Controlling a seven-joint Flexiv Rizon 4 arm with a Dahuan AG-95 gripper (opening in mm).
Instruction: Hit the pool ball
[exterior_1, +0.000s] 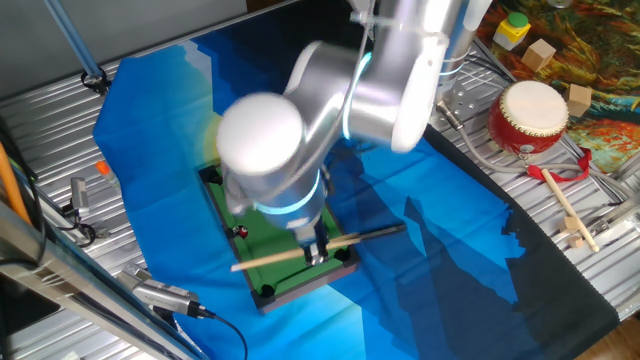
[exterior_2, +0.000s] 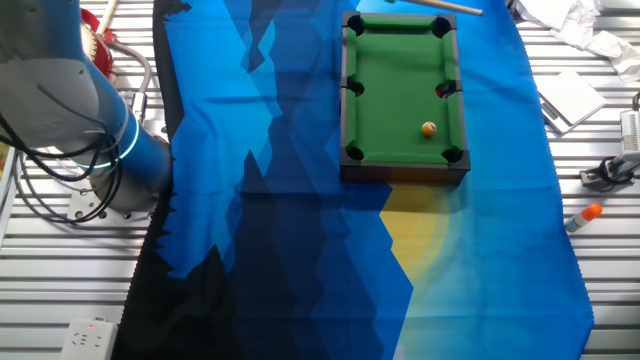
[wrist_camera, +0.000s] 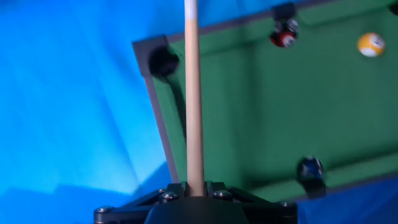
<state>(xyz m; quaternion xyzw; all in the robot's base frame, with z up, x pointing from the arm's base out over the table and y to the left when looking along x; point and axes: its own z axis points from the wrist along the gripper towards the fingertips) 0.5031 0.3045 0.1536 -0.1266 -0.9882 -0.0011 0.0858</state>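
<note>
gripper clamped on cue stick | pool ball on green felt | no legible writing

Silver-grey arm of thick rounded segments, smooth and glossy. Big domed cap at one joint, pale grey, blurred in one fixed view. Glowing cyan ring round the wrist joint; a like cyan ring on the base segment in the other fixed view. Thin cyan strip along the upper link too. Black cables looping round the base. Small dark gripper under the wrist. In the hand view, black gripper body with angled edges and silver screw heads on either side of the middle.
</note>
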